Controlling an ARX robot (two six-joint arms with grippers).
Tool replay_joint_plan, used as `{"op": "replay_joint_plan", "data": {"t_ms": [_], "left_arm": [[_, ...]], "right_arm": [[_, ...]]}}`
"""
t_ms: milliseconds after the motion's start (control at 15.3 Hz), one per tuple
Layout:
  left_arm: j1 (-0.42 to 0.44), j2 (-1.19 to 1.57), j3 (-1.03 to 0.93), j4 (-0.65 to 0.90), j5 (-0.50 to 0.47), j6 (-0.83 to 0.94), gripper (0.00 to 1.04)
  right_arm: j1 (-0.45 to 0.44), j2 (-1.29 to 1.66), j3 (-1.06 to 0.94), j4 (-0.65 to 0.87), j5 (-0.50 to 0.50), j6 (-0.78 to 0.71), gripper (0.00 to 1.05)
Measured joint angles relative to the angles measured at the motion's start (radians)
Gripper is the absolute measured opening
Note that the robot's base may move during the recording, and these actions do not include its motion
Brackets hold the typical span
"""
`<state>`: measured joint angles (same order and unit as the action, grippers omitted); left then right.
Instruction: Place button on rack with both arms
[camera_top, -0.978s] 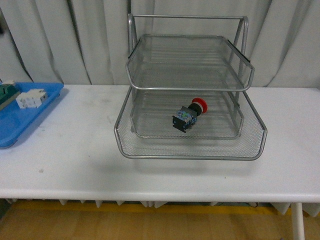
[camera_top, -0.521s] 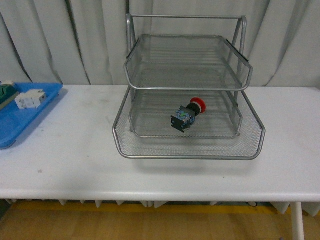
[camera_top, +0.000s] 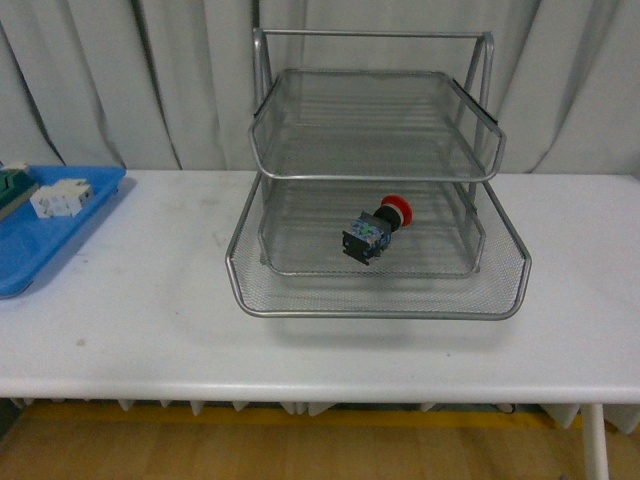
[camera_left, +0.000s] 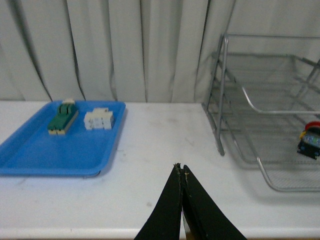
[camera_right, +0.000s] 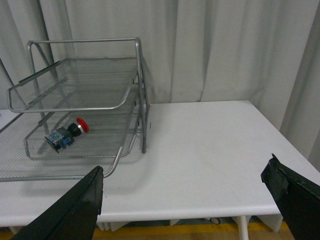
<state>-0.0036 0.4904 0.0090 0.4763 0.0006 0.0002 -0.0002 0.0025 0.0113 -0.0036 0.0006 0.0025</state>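
The button (camera_top: 375, 228) lay on its side inside the rack (camera_top: 375, 312), on the bottom shelf as far as I could tell. It was a little to the right of the rack's middle. Its red cap pointed toward the back right corner of the rack. Its dark body pointed toward the front left corner, so its long side ran slantwise across the shelf.

The rack stood on the white table (camera_top: 150, 300). Well off to the left of the rack sat a blue tray (camera_top: 40, 250) with a white block (camera_top: 62, 197) and a green block (camera_left: 62, 117) in it.

No arm showed in the front view. The left tool (camera_left: 180, 167) had its two tips pressed together with nothing in them. It hung well above the table, out in front of the rack on the tray's side. The right tool (camera_right: 185, 172) had its tips wide apart and held nothing. It was out past the rack's right front corner.

I think the job was done, because the button was already on the rack. If it needed a nudge, the right arm looked better placed, as its tool was ready to close.
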Motion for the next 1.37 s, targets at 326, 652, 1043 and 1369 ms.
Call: {"op": "replay_joint_plan", "data": {"t_ms": [326,652,1043,1369], "left_arm": [[0.002,-0.163,0.000,-0.152,0.000,0.000,0.02],[0.002,-0.279,0.000,-0.263,-0.001,0.000,0.02],[0.002,-0.485,0.004,-0.477,-0.001,0.000,0.02],[0.002,-0.486,0.000,-0.480,-0.001,0.000,0.05]], "right_arm": [[0.000,0.000,0.000,0.000,0.000,0.000,0.98],[0.000,0.000,0.000,0.000,0.000,0.000,0.98],[0.000,0.000,0.000,0.002,0.000,0.000,0.98],[0.000,0.000,0.000,0.000,0.000,0.000,0.98]]}}
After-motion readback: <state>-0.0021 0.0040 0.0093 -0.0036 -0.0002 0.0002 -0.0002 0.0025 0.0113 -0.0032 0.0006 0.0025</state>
